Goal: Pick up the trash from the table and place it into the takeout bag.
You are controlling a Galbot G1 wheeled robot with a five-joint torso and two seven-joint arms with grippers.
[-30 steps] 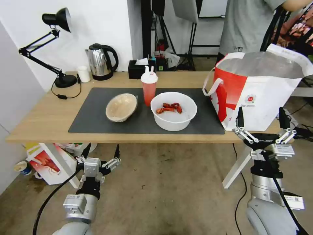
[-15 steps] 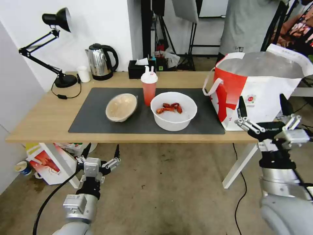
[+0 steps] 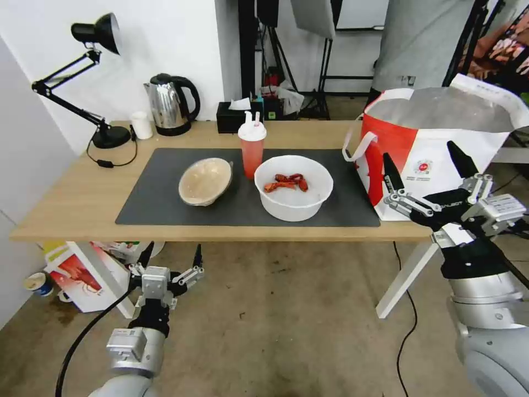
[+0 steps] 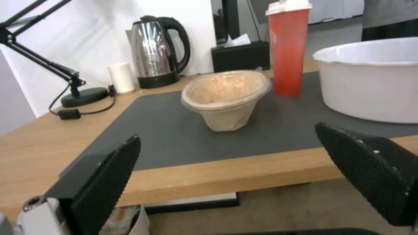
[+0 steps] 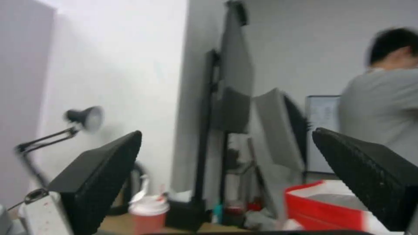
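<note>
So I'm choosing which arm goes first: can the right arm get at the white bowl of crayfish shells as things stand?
Probably yes. The right gripper is open and raised in front of the takeout bag; the white bowl sits to its left, nothing between them.

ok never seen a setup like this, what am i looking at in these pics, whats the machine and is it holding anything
It is a wheeled robot with two arms. One picture comes from a camera on its head, the other two from cameras on its wrists.

The left gripper hangs low in front of the table, open and empty. The right gripper is raised in front of the takeout bag, also open and empty.

On the dark mat sit a beige paper bowl, a red drink cup and a white bowl with crayfish shells. Behind are a lamp, a kettle and a tissue box.
</note>
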